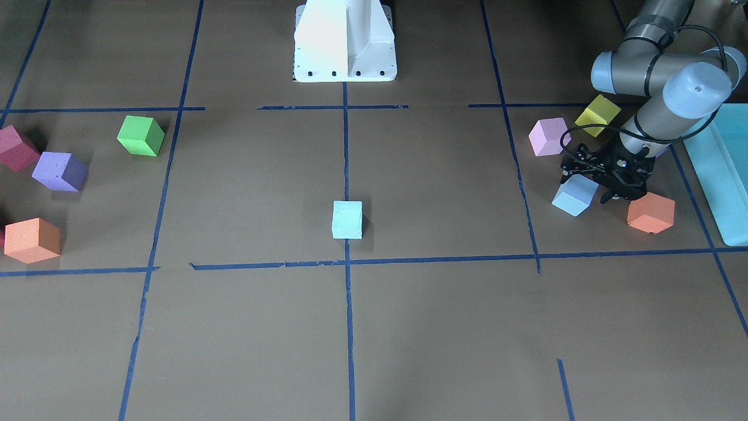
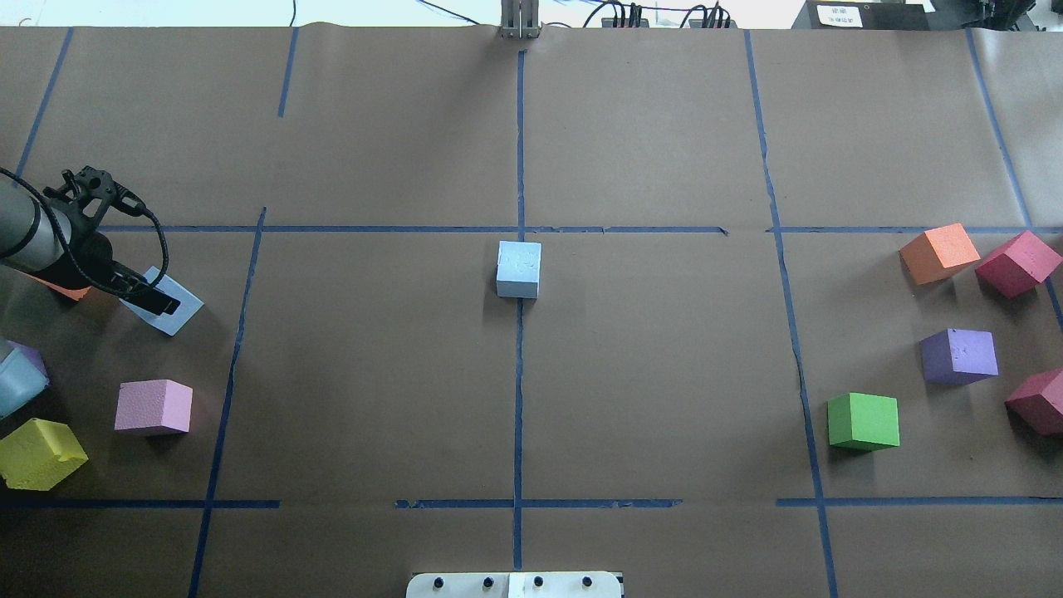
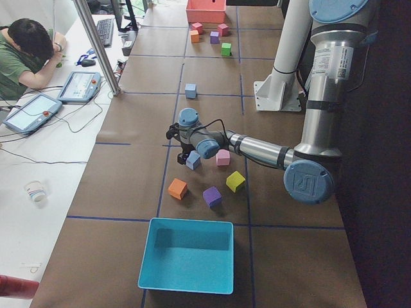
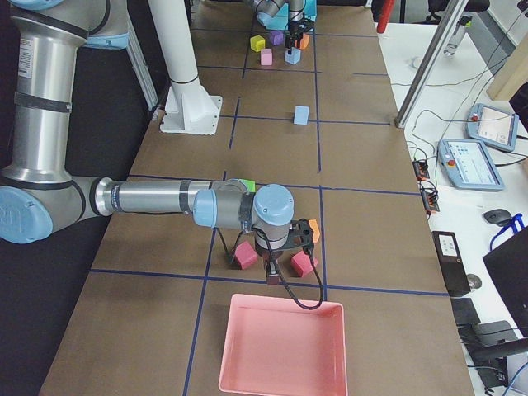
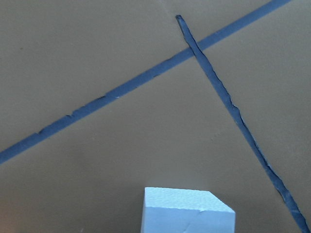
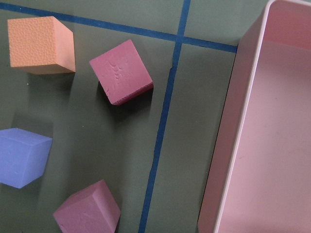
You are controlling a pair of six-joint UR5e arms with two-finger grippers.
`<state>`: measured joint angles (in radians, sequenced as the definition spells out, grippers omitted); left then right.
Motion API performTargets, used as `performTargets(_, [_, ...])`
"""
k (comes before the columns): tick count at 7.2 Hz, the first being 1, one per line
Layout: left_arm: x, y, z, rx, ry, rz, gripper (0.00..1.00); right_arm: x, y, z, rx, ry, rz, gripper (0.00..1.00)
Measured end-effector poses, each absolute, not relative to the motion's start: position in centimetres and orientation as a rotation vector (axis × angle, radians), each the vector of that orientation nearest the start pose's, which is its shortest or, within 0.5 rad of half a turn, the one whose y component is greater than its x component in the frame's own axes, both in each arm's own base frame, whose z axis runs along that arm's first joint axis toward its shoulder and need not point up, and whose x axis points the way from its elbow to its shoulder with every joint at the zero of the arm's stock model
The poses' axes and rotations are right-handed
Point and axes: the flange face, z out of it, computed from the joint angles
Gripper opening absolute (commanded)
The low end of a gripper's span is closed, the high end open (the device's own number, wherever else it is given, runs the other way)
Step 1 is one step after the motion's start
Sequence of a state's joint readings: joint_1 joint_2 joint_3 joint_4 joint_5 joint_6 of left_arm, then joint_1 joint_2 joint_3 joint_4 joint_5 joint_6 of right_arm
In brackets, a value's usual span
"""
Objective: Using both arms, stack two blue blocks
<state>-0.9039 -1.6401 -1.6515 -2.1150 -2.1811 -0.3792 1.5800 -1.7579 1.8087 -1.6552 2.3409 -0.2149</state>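
Observation:
One pale blue block (image 1: 347,219) sits alone on the centre tape line; it also shows in the overhead view (image 2: 519,268). The other blue block (image 1: 575,195) rests on the table on my left side, turned at an angle (image 2: 181,314). My left gripper (image 1: 591,182) is low over this block, and its fingers are spread but not yet around it. The left wrist view shows only the block's top (image 5: 187,211) at the bottom edge. My right gripper (image 4: 272,271) hovers over maroon cubes by the pink tray. It shows only in the exterior right view, and it is open.
An orange cube (image 1: 650,212), a pink cube (image 1: 548,136) and a yellow cube (image 1: 597,114) lie close around my left gripper. The teal box (image 1: 721,169) is beside them. Green (image 1: 141,135), purple (image 1: 58,171), maroon and orange cubes lie on my right side near the pink tray (image 4: 280,346).

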Motion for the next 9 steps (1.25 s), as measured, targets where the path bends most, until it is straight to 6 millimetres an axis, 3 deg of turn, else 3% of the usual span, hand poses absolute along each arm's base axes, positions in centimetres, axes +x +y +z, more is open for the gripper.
performTargets(2, [29.0, -47.1, 53.7, 0.273, 0.832, 0.491, 0.94, 6.8, -40.9, 63.5, 0.054, -0.77, -0.181, 1.0])
performTargets(3, [29.4, -47.0, 54.1, 0.266, 0.826, 0.495, 0.85, 6.8, -40.9, 63.5, 0.054, -0.77, -0.18, 1.0])
performTargets(5, [29.7, -46.8, 54.4, 0.26, 0.823, 0.498, 0.56, 6.8, -40.9, 63.5, 0.054, -0.77, -0.18, 1.0])
performTargets(7, [29.9, -46.8, 54.3, 0.261, 0.825, 0.501, 0.51, 6.8, -40.9, 63.5, 0.054, -0.77, -0.18, 1.0])
performTargets(9, [30.6, -47.4, 52.1, 0.277, 0.843, 0.506, 0.52, 6.8, -40.9, 63.5, 0.053, -0.77, -0.18, 1.0])
